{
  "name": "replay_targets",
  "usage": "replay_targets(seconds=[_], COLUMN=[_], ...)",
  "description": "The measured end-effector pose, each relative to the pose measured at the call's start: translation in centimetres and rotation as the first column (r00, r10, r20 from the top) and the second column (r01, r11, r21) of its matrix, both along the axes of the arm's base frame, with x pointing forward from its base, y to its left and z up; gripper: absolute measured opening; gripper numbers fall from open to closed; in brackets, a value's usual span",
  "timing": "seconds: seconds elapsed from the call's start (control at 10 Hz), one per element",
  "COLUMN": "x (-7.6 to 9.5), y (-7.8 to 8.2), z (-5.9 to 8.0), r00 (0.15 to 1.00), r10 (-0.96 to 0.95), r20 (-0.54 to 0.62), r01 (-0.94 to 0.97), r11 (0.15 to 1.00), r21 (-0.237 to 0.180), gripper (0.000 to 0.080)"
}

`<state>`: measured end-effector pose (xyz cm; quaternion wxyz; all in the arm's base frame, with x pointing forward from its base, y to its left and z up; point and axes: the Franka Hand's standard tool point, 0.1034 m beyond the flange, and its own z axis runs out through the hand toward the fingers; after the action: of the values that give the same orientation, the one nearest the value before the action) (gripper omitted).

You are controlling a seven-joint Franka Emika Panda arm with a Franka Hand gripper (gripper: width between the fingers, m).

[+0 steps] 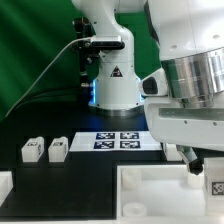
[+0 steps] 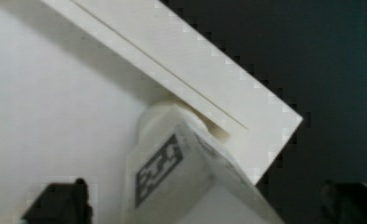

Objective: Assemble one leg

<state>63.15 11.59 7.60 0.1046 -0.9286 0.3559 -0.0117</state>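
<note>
The leg (image 2: 171,172), a small white plastic block bearing a black-and-white square tag, is standing at the corner inside the edge of the large white tray-like panel (image 2: 73,110), and open black tabletop (image 2: 322,60) is lying beyond that edge. The two-finger gripper (image 2: 201,205) is hanging over the leg, its dark fingertips (image 2: 55,203) standing wide apart, clear of it on either side. Two matching white tagged blocks (image 1: 32,150) are sitting side by side at the exterior view's left, beside the marker board (image 1: 118,140).
</note>
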Motion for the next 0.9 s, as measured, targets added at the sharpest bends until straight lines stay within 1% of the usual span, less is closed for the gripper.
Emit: replay_targets(seconds=[0.1,0.2,0.3,0.5,0.7,0.8,0.9], x=[0.24,0.51,0.95,1.1,1.1,1.13,1.23], y=[-0.05,0.45,0.64,0.56,0.55,0.32,-0.06], z=[0.3,0.77,0.85,0.74,0.72,0.73,0.75], r00=[0.969,0.929,0.838,0.861,0.891,0.932,0.967], r10=[0.246,0.369,0.546,0.509,0.454,0.361,0.253], r20=[0.022,0.0,-0.017,-0.013,-0.016,-0.022,-0.027], r01=[-0.244,-0.367,-0.542,-0.505,-0.451,-0.361,-0.254], r11=[0.967,0.923,0.827,0.85,0.881,0.922,0.958], r21=[-0.067,-0.115,-0.15,-0.149,-0.144,-0.138,-0.133], gripper=[0.0649,0.0649,0.0649,0.0649,0.0391,0.0391,0.0301])
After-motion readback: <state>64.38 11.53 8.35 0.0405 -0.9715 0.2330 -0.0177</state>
